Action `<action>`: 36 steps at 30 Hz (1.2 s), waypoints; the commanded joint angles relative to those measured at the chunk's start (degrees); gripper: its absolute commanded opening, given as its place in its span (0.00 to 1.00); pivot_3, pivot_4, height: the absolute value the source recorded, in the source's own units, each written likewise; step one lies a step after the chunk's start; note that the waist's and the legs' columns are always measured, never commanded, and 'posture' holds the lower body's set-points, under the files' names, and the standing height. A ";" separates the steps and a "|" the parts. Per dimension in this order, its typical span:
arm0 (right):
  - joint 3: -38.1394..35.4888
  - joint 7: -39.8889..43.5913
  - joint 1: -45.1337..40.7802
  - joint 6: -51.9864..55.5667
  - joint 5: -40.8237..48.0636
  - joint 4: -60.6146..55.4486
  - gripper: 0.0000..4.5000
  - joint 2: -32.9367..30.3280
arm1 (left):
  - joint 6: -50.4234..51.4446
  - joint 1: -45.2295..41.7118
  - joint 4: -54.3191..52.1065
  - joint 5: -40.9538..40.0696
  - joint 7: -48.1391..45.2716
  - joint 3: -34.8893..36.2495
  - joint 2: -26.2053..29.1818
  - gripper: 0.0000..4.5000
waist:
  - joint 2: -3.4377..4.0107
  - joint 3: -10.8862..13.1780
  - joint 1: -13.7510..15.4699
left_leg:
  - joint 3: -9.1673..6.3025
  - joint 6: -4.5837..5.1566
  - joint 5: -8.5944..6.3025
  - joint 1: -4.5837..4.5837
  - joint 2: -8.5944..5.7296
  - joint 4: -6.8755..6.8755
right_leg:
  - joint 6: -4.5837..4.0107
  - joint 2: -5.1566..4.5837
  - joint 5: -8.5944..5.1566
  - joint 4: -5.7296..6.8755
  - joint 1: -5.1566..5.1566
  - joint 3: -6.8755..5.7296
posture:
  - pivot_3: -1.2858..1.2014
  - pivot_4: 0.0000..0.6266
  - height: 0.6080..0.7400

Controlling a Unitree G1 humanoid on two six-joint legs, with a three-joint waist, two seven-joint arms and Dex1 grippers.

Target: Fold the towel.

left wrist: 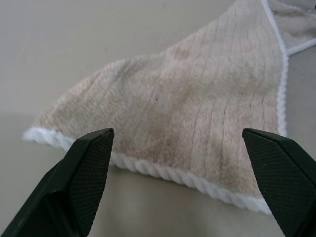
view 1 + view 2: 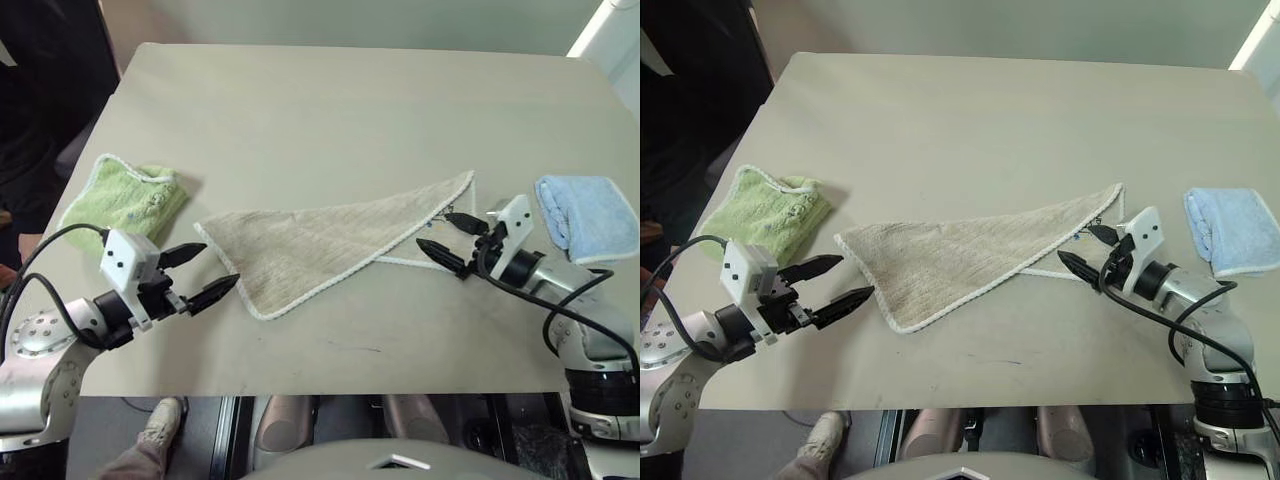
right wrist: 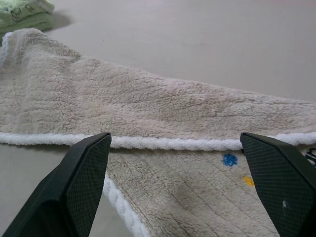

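Towel between left pincer, right pincer

Your robot's arms are silver-grey metal with round, screw-studded joints, and black cables loop along both. The left gripper and right gripper each carry a white camera block above tapered black fingers with knurled pads.

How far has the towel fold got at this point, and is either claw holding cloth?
Done: the beige towel lies on the table folded once on the diagonal, one layer over the other. In hand: nothing; the left claw sits open by its left end and the right claw open at its right corner, neither gripping. Left: further folds to make it compact. The green towel and blue towel lie aside.
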 commanded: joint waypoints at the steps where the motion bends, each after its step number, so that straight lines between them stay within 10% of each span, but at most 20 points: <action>1: -0.65 -0.54 1.04 -1.42 0.32 -2.17 0.98 0.49 | 0.27 -1.08 -1.99 -0.39 -0.01 -0.90 0.56 1.00 | 0.00 0.00 -0.02 | 0.00 0.00 0.00 0.00 0.00 0.00 | 0.00 0.00 0.00 0.00 0.00 0.00 | 0.52 0.24 0.97; 24: -2.33 -4.62 4.35 -4.20 0.53 -4.58 0.98 2.55 | -3.16 -14.33 6.41 5.74 -5.32 -9.22 5.40 1.00 | 0.02 -0.01 -0.06 | -0.03 -0.07 -0.02 0.02 0.00 0.02 | -0.11 0.01 0.00 0.11 -0.10 -0.01 | 0.52 0.24 0.97; 36: -0.98 -3.69 -0.75 -4.82 -0.62 -1.37 0.98 1.87 | -17.69 -19.74 11.21 12.04 -33.14 -23.80 15.45 1.00 | 0.02 -0.01 0.23 | -0.14 -0.14 -0.07 -0.12 0.00 0.00 | -0.29 0.02 -0.15 0.36 -0.38 -0.02 | 0.52 0.24 0.97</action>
